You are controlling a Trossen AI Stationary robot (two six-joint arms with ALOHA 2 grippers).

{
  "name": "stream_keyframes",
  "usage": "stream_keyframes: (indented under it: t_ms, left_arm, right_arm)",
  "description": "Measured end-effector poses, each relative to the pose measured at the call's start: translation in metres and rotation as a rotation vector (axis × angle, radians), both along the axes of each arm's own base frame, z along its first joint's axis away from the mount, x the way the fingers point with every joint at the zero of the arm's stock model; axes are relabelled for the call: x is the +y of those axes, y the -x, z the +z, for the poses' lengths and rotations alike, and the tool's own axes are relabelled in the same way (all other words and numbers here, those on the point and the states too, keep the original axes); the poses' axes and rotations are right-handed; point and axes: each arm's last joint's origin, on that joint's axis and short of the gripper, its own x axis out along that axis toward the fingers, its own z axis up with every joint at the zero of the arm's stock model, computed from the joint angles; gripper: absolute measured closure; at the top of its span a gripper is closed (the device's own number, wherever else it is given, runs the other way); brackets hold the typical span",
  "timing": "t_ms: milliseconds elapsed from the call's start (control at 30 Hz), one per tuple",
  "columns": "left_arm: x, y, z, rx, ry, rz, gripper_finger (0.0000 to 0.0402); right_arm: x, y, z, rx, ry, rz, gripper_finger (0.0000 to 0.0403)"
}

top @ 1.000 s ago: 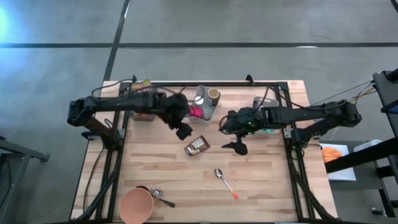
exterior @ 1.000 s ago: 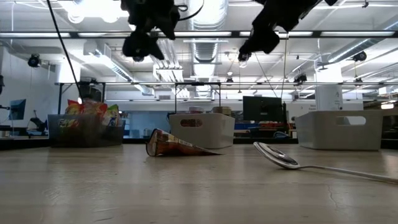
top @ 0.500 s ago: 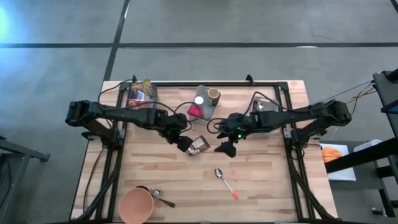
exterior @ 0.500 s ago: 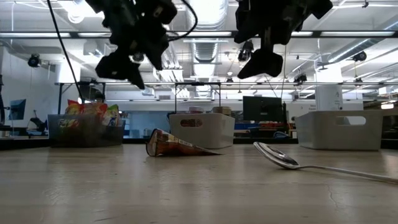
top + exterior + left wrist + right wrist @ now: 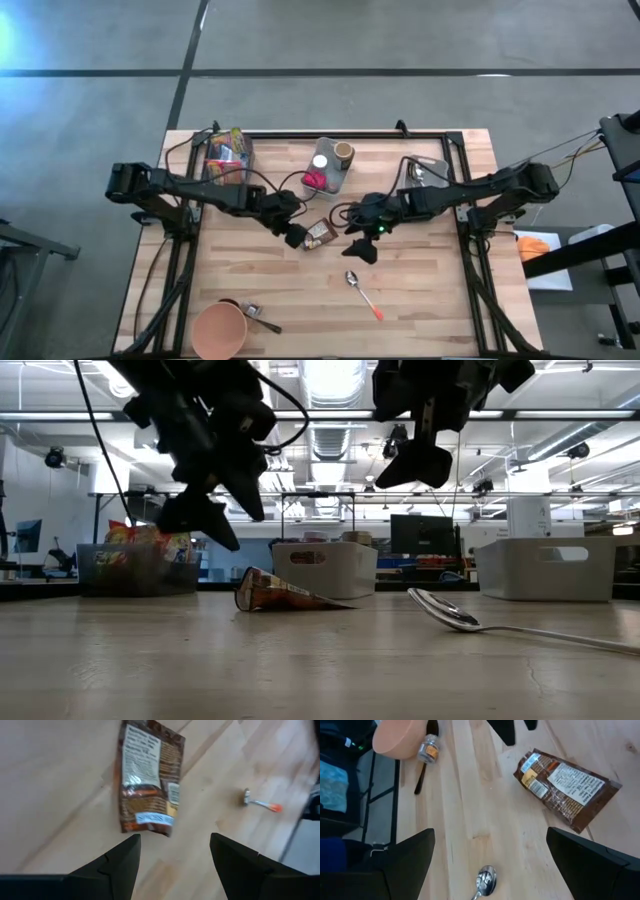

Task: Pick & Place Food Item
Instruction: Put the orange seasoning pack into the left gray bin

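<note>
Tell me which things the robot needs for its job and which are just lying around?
For the job:
- brown snack packet
- left gripper, open, hanging right beside the packet
- right gripper, open, above the table

Just lying around:
- spoon
- pink bowl
- small jar
- bin of snack bags

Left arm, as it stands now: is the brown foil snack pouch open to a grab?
Probably yes. The left gripper hangs open just above the table beside the brown foil snack pouch, which lies flat, with nothing on it. The right gripper hovers on its other side.

spoon (image 5: 363,294), pink bowl (image 5: 219,330) — white bins (image 5: 325,568)
</note>
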Motion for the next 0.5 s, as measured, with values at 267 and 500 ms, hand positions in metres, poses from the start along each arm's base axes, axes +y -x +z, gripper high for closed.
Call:
stream_keyframes:
  t_ms: [267,500]
  left_arm:
    - [0.0022,0.0004,-0.0016,-0.012,-0.105,-0.029,0.0157]
    - [0.0045,-0.0013,-0.0029,-0.017,-0.179,0.003,0.0112]
  right_arm:
    - [0.0,-0.001,0.002,-0.022,-0.001,-0.001,0.0023]
    - [0.0,-0.001,0.002,-0.022,-0.001,-0.001,0.0023]
